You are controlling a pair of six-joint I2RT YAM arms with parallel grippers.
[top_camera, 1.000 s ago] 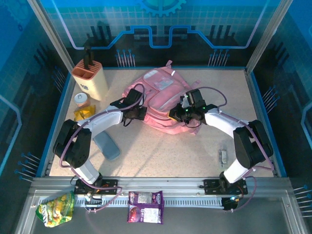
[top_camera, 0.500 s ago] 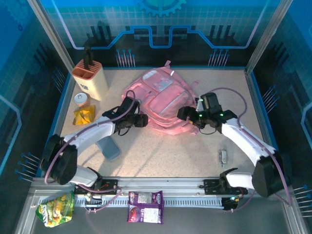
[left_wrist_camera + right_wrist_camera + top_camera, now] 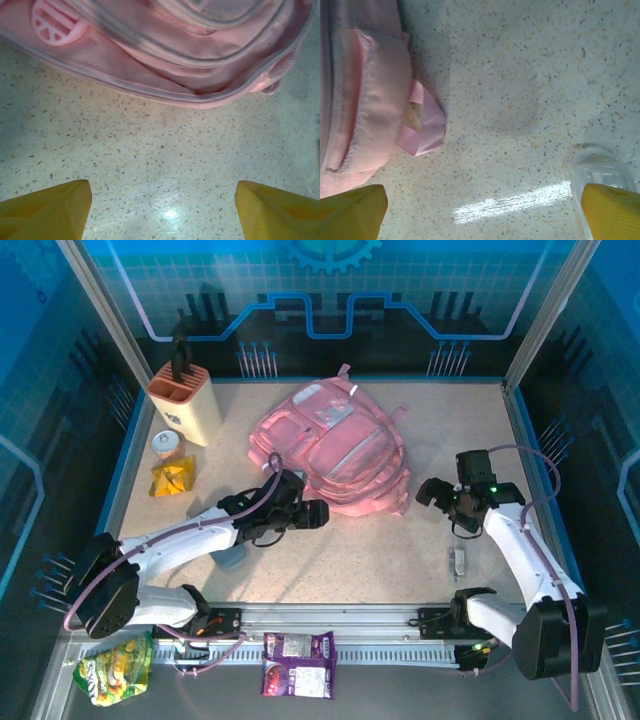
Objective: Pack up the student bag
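Note:
The student bag (image 3: 332, 448) is a large pink backpack lying flat at the middle of the table, front pockets up. My left gripper (image 3: 316, 512) hovers just off the bag's near edge, open and holding nothing. In the left wrist view its yellow fingertips (image 3: 47, 210) stand wide apart over bare table, with the bag's (image 3: 165, 50) zipped edge ahead. My right gripper (image 3: 431, 492) is to the right of the bag, apart from it, open and holding nothing. In the right wrist view the bag (image 3: 360, 90) and a pink strap loop (image 3: 426, 125) lie at the left.
An orange holder (image 3: 186, 400), a small jar (image 3: 167, 445) and a yellow packet (image 3: 172, 478) stand at the back left. A grey-blue case (image 3: 228, 554) lies under the left arm. A small clear object (image 3: 458, 560) lies near the right arm. Two snack bags (image 3: 298, 650) rest on the front rail.
Both grippers have opened and let go of the bag. The left one pulled back toward the near edge and the right one swung out to the right. The bag has settled flatter.

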